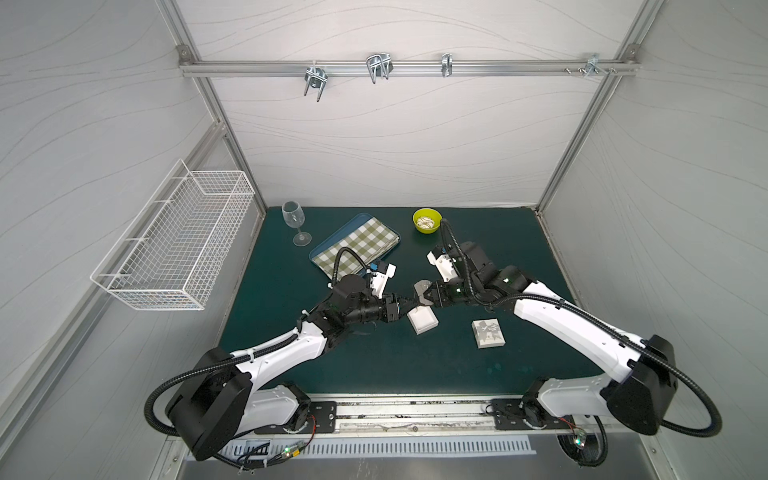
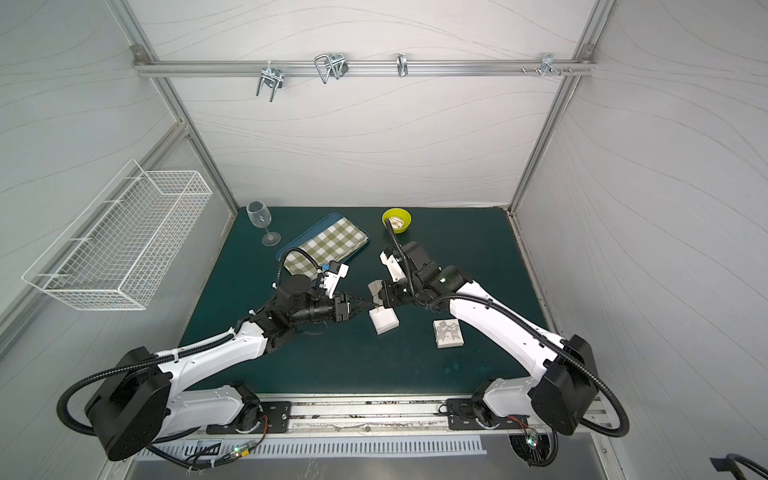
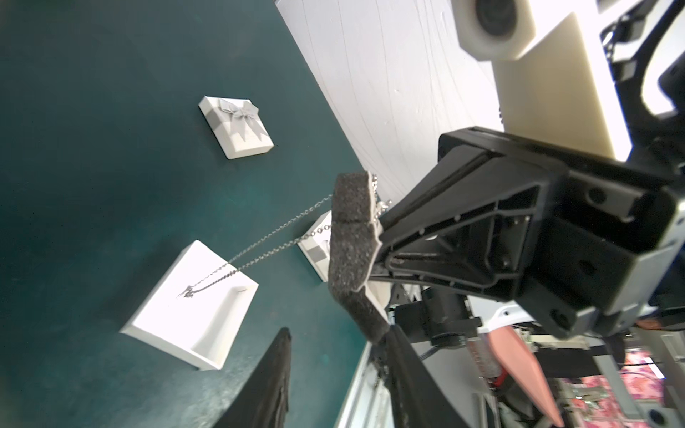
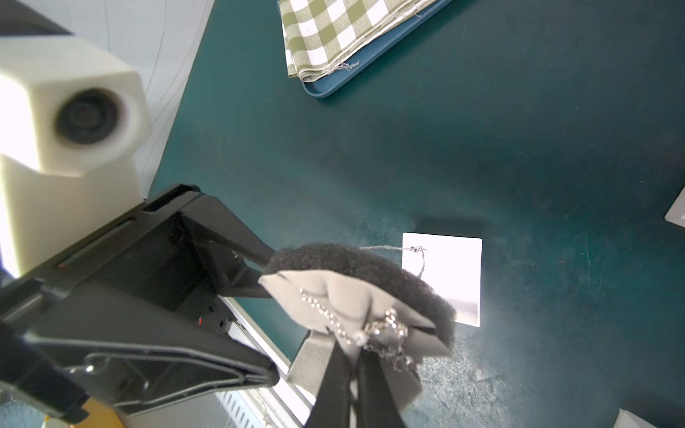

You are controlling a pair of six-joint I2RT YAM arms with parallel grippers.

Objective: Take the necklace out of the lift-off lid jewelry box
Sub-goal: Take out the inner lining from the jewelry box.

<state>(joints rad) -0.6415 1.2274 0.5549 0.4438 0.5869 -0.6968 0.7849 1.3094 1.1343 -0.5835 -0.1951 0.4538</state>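
clamping the foam insert (image 4: 356, 266), the right gripper (image 4: 352, 352) is holding it above the open box base (image 3: 178, 318). the necklace (image 3: 274, 232) is trailing from the insert's edge, with its pendant over the base. the left gripper (image 3: 337, 333) is standing with jaws parted, one fingertip (image 3: 393, 341) touching the insert's corner. the lid (image 3: 237, 126) is lying apart. bare mat (image 1: 415, 370) is lying toward the near edge.

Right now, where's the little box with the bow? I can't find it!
On the dark green table, look beside the right arm. The bow box lies there, apart from the open box. Only it has a grey ribbon bow on top; the open one is plain white.
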